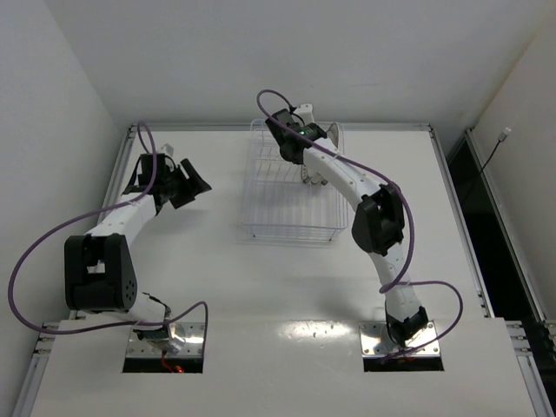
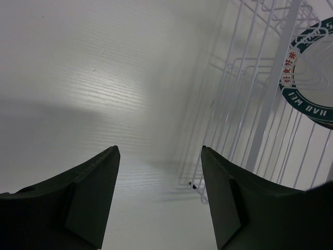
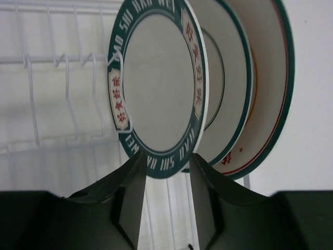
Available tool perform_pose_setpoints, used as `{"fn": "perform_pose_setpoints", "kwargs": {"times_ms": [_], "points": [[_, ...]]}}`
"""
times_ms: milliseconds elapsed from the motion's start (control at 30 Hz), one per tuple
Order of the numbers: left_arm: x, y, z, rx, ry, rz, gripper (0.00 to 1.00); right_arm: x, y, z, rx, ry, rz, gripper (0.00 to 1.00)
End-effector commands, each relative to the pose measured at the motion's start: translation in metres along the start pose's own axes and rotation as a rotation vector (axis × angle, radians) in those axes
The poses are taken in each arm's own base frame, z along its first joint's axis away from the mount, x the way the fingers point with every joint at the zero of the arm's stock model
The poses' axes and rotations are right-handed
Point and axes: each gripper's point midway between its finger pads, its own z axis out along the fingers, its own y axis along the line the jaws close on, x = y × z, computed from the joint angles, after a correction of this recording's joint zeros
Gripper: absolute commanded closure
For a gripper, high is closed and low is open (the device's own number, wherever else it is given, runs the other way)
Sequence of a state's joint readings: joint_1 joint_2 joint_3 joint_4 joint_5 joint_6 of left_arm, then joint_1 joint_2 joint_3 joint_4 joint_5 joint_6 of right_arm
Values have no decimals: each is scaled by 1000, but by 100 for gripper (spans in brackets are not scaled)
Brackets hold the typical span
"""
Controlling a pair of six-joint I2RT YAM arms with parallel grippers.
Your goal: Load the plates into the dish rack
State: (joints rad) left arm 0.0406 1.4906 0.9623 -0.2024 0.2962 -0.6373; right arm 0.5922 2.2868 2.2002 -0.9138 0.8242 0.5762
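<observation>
Plate position: the lettered plate [image 3: 156, 88] is standing upright in the dish rack [image 1: 291, 217], directly ahead of the right gripper [image 3: 166, 161], its lower rim sitting between narrowly parted fingers; I cannot tell whether they are touching it. The left gripper [image 2: 159, 149] is hanging wide and empty beside the rack, farther off.

Top camera looks down from the near side; both close wrist cameras share the white wire dish rack [image 1: 287, 207] and round green-rimmed lettered plate [image 3: 156, 88].
</observation>
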Motion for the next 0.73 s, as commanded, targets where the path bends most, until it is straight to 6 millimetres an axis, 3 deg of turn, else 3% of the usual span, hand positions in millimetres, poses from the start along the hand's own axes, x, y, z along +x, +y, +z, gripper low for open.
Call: {"fn": "perform_pose_setpoints", "kwargs": {"times_ms": [0, 33, 67, 100, 133, 167, 200, 300, 333, 367, 400, 433, 467, 500, 567, 633, 700], "points": [[-18, -14, -5, 34, -37, 9, 39, -32, -14, -43, -126, -43, 87, 63], [-18, -14, -5, 34, -37, 9, 39, -36, -16, -53, -165, -51, 87, 58], [-18, -14, -5, 34, -37, 9, 39, -30, -12, -56, -209, -48, 78, 45], [-18, -14, -5, 34, -37, 9, 39, -40, -15, -83, -321, -65, 82, 40], [-20, -16, -7, 39, -45, 12, 39, -40, -20, -90, -365, -66, 85, 35], [-20, -16, -7, 39, -45, 12, 39, -23, -17, -91, -409, -42, 56, 10], [-20, -16, -7, 39, -45, 12, 39, -15, -18, -99, -477, -15, 43, 7], [-22, -17, -10, 43, -52, 14, 39, 18, -29, -128, -605, 14, 9, 1], [-22, -17, -10, 43, -52, 14, 39, 53, -32, -124, -616, 76, -22, 1], [-22, -17, -10, 43, -52, 14, 39, 76, -42, -133, -656, 98, -1, 1], [-22, -17, -10, 43, -52, 14, 39, 60, -47, -149, -701, 40, 30, 1], [-21, -19, -10, 52, -46, 15, 39, 100, -49, -142, -701, 111, 21, 0], [-19, -21, -10, 63, -40, 15, 39, 103, -58, -157, -742, 82, 55, 0], [-19, -21, -10, 63, -40, 15, 39, 134, -58, -154, -741, 121, 55, 0], [-20, -23, -10, 75, -42, 18, 39, 164, -72, -158, -742, 128, 88, 0], [-20, -23, -10, 75, -42, 18, 39, 171, -85, -157, -715, 128, 157, 0], [-17, -20, -7, 70, -35, 15, 39, 165, -97, -159, -683, 78, 190, 0]]}}
